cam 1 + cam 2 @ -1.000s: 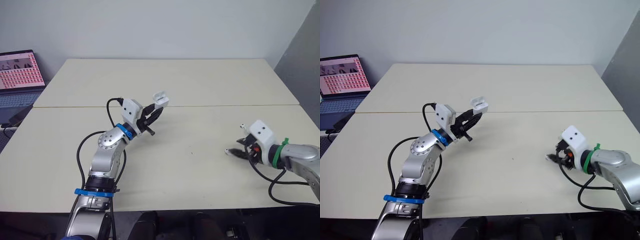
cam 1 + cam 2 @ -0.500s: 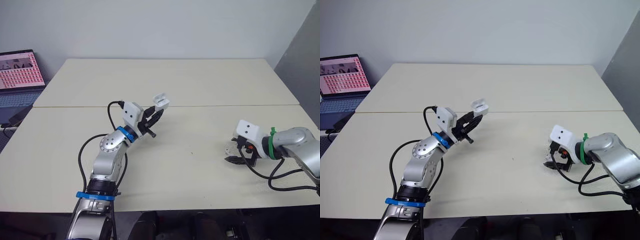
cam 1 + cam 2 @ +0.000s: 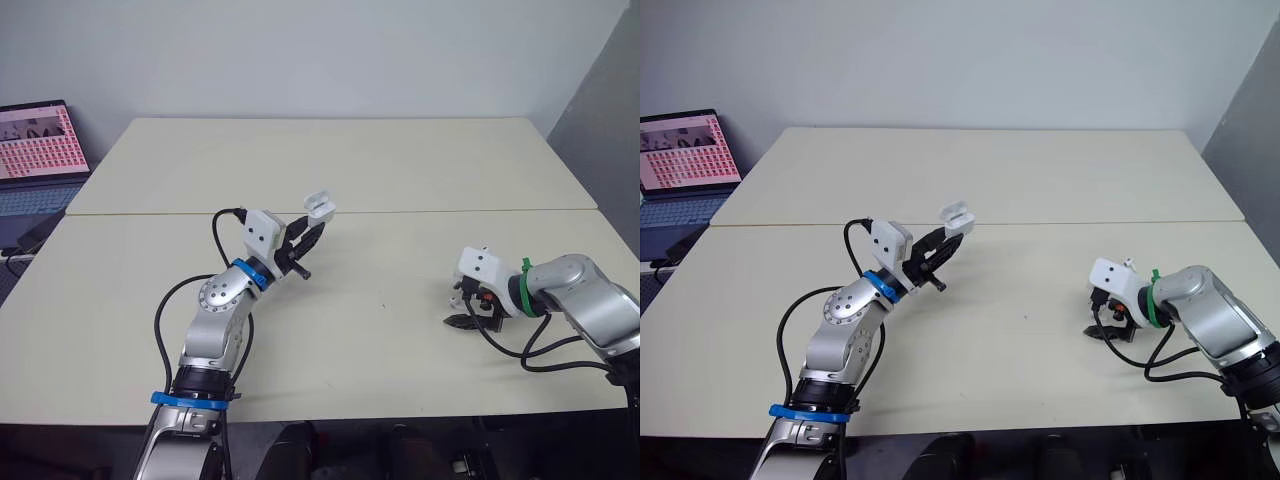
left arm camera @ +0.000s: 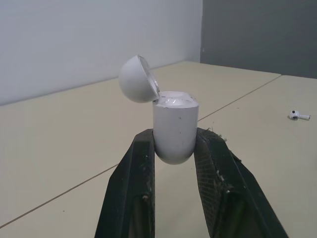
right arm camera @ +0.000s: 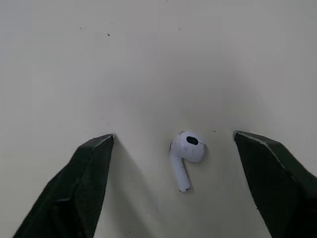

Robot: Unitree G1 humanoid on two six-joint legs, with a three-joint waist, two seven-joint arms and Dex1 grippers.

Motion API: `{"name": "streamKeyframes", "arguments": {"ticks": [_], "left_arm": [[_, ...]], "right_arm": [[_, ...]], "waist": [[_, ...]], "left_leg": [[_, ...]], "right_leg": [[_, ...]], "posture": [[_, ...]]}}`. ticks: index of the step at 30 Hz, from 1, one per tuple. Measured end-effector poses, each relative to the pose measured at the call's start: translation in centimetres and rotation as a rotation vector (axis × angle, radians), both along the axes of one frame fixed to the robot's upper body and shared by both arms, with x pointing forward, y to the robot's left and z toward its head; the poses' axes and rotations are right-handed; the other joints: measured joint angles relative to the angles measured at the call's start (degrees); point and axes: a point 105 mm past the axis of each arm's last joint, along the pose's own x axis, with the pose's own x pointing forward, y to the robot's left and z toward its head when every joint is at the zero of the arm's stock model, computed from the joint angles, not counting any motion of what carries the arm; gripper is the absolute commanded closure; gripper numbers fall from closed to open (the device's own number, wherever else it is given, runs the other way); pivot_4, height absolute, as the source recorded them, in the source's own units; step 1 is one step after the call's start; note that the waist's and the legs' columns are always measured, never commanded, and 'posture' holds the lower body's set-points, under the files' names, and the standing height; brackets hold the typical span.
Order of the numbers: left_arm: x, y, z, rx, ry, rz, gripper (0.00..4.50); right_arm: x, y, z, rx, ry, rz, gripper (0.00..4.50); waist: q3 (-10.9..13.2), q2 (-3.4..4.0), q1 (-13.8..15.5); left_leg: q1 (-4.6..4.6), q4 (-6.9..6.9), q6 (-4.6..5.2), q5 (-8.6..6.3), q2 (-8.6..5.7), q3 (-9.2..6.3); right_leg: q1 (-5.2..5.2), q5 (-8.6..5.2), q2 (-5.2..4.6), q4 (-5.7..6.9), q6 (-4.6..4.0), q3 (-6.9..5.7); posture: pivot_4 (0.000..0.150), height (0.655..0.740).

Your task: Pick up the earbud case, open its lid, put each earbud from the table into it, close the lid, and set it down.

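Standing beside the table (image 3: 400, 160) at far left, a laptop (image 3: 35, 150) has its screen lit. Left gripper (image 3: 312, 230), held above the tabletop, is clamped on the lower body of the earbud case (image 4: 175, 126); case upright, lid hinged open. Right gripper (image 5: 173, 138) is low over the table, fingers spread wide. One earbud (image 5: 186, 151) lies flat between them, touching neither.
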Motion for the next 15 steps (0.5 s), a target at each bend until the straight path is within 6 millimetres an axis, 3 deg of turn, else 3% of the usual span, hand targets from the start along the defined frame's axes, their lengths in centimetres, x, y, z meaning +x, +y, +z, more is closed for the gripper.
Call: {"name": "streamKeyframes", "arguments": {"ticks": [1, 15], "left_arm": [[0.0, 0.0, 0.0, 0.0, 0.0, 0.0, 3.71], [0.05, -0.4, -0.08, -0.023, 0.004, 0.008, 3.71]], "right_arm": [[-0.03, -0.01, -0.03, 0.0, 0.003, 0.003, 2.0], [0.08, 0.09, 0.04, -0.043, 0.01, 0.052, 2.0]], "waist": [[0.0, 0.0, 0.0], [0.0, 0.0, 0.0]], "left_leg": [[0.0, 0.0, 0.0, 0.0, 0.0, 0.01], [0.0, 0.0, 0.0, 0.0, 0.0, -0.01]], "right_leg": [[0.0, 0.0, 0.0, 0.0, 0.0, 0.01], [0.01, 0.0, 0.0, -0.01, 0.0, 0.0]], "posture": [[0.15, 0.74], [0.15, 0.74]]}}
